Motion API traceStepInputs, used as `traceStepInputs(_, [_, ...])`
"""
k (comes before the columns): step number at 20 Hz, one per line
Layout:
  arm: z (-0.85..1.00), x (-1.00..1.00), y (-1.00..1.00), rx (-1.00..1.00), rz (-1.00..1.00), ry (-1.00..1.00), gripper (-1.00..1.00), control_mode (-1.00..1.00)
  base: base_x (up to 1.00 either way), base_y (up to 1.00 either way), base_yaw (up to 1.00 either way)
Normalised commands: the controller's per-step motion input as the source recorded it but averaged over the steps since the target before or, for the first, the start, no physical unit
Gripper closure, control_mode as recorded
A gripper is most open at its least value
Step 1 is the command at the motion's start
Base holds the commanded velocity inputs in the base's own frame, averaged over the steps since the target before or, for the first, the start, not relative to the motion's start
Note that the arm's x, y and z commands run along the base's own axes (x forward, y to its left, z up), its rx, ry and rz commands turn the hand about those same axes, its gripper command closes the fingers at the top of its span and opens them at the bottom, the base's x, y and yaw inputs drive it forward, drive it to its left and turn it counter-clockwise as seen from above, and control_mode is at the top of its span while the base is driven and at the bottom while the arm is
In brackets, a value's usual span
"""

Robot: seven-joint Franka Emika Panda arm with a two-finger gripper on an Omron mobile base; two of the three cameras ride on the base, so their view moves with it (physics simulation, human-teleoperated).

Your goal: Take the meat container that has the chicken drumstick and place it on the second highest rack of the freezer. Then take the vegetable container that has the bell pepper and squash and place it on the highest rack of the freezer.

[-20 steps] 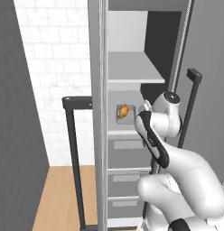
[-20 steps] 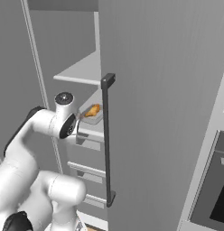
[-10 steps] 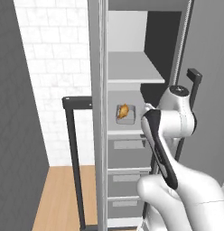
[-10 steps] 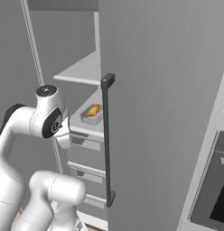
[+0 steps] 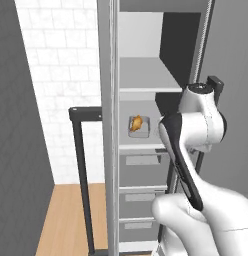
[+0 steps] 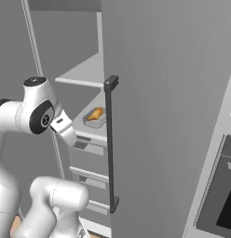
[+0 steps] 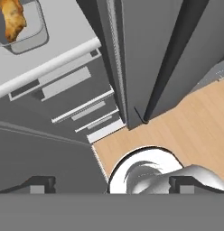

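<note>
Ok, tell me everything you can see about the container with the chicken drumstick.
The meat container is a small, shallow, light-grey tray with rounded corners. It sits flat on the lower of the freezer's two open shelves, above the grey drawers. One golden-brown chicken drumstick lies inside it. Nothing else touches it.

A: What does the arm (image 5: pixel 196 165) look like from the left base view?

B: Glossy white, rounded shells; a long dark strip runs down one link toward 5 o'clock; a dark-rimmed round cap tops the joint at 12 o'clock.

A: And from the right base view?

B: Same white casing; a grey disc with a small pale mark sits in a dark ring on the joint face; a flat dark-edged cap above it; bulbous white segments below at 6 o'clock.

A: The fingertips (image 7: pixel 39 184)?

B: Small, dark, blocky.
</note>
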Motion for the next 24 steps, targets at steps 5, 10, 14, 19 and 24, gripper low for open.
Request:
traceStepInputs(5, [-0.15,-0.24,-0.07,-0.02,0.09,-0.06,-1.00,-1.00,0.00,0.00,0.00])
traceStepInputs(10, [-0.09,-0.29,0.00,0.00,0.00,-0.04,-1.00,-1.00,0.00,0.00,0.00])
traceStepInputs(14, [-0.02,-0.16,0.00,0.00,0.00,-0.04,-1.00,1.00,-0.60,0.00,0.00])
traceStepInputs(19, [0.00,0.00,0.00,0.00,0.00,0.00,-1.00,1.00,-0.58,-0.24,-0.01])
traceStepInputs(24, [0.00,0.00,0.00,0.00,0.00,0.00,-1.00,1.00,0.00,-1.00,-0.05])
